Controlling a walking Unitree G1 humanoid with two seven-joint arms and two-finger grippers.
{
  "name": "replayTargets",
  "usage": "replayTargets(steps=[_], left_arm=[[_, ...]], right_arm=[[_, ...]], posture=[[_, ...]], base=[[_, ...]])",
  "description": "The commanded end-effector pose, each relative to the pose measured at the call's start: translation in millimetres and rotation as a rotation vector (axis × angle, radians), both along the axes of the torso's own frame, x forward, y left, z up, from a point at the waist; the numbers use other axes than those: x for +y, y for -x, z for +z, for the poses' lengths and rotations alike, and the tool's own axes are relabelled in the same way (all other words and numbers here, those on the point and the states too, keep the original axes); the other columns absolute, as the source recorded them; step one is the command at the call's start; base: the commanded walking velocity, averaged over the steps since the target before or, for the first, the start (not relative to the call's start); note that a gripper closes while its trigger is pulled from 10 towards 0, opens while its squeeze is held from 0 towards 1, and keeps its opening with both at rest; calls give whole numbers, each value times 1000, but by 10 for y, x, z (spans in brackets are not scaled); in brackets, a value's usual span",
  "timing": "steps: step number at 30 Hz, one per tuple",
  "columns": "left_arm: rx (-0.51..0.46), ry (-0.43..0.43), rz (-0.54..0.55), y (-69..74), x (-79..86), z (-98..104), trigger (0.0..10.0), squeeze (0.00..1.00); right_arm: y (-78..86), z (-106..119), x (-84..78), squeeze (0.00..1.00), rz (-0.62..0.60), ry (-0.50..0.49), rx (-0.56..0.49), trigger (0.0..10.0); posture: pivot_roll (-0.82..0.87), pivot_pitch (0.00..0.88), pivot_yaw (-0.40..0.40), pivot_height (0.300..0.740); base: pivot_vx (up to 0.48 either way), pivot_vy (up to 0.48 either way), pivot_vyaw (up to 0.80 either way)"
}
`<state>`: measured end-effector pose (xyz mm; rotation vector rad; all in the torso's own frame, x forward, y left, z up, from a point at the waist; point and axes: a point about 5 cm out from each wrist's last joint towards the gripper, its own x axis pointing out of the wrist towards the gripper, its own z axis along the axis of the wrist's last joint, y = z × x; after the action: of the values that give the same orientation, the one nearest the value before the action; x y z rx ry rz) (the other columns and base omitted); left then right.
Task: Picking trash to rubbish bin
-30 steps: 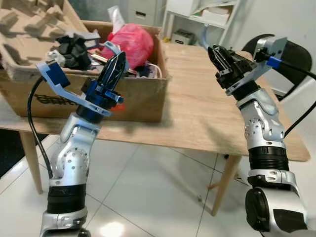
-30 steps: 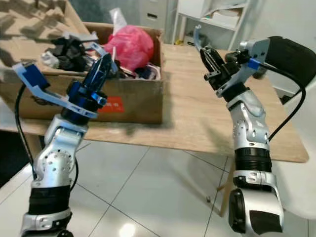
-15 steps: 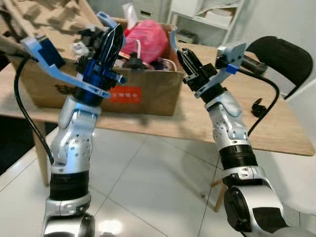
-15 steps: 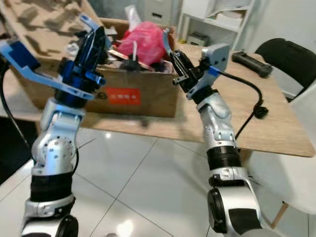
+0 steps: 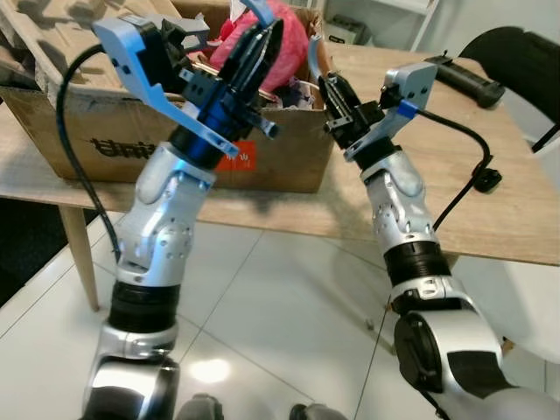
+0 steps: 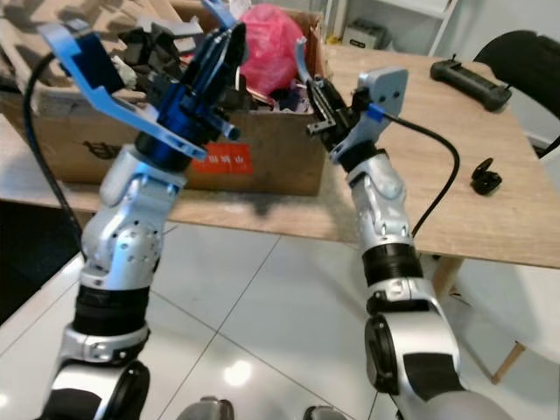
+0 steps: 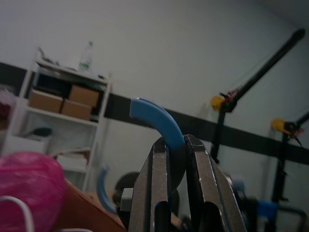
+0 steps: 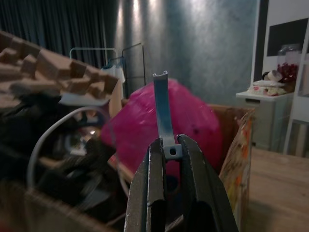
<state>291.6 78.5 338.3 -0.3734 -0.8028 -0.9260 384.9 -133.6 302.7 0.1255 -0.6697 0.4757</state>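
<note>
Carrying two scraps toward the bin is, as I judge it, the step in hand: both arms are raised in front of the robot, each with a piece of trash pinched, and the drop has not yet been made. Nearest the camera, the left gripper has its fingers closed tight on a curved blue plastic strip, which arches out past the fingertips; it hangs at about eleven o'clock in the head views, level with the near wall of the cardboard box. Just beyond, at about one o'clock, the right gripper is likewise clamped, with almost no gap between the fingers, on a thin pale-blue channel strip that stands up from the fingertips, close to the box's right-hand corner. The box serves as the rubbish bin here; it sits on the wooden table and already holds a pink plastic bag, black oddments and moulded pulp packing. Next, I would say, each gripper needs to reach forward over the rim, so the strip is clearly above the inside of the box, and only then part its fingers; letting go short of the rim would likely drop the piece onto the table or the white tiled floor. Farther back on the table, at two o'clock, lie a black handset and a small black case, both well apart from the box.
</note>
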Motion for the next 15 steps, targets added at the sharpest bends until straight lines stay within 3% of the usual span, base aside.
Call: replayTargets(steps=[1,10,15], left_arm=[[-20,-2,-17,41,-52,40,10000,0],[-13,15,42,24,18,39,10000,0],[-36,32,93,1,98,104,10000,0]], right_arm=[[-14,-1,-92,0,-17,-26,-2,10000],[-113,55,-68,0,19,-32,36,10000],[-112,164,-8,12,76,-23,2,10000]], posture=[[61,257,-4,740],[60,287,-4,740],[61,291,-5,740]], base=[[0,0,0],[0,0,0],[0,0,0]])
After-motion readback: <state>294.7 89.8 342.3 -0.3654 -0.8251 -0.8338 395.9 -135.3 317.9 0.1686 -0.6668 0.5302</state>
